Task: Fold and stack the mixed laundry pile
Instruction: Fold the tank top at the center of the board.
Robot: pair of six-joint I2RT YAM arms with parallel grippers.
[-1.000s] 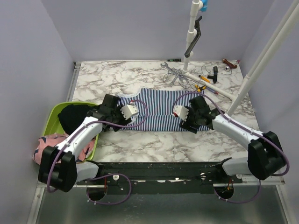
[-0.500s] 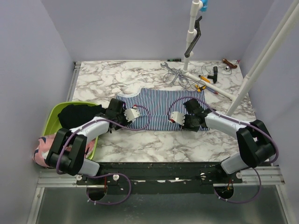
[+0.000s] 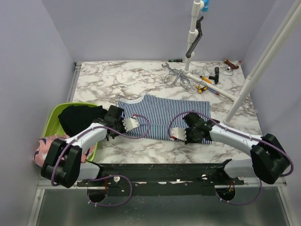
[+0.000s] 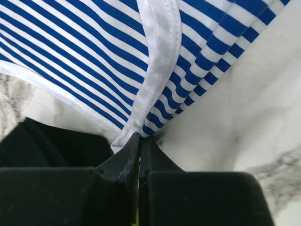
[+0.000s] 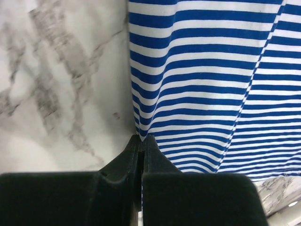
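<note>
Saw plain black cloth garment (image 3: 77,117) in lime green plastic basin (image 3: 51,117) at 9 o'clock. Found navy-and-white striped cloth garment (image 3: 160,113) flat on marble surface (image 3: 108,75), near edge clamped by left pincer (image 4: 139,139) and right pincer (image 5: 142,139).

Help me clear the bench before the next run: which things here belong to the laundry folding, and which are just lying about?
Job: striped garment, pinched at its near edge by the shut left gripper and right gripper; black garment; pink printed garment; green basin.
Lying about: wrench, loose wires, screwdrivers.
</note>
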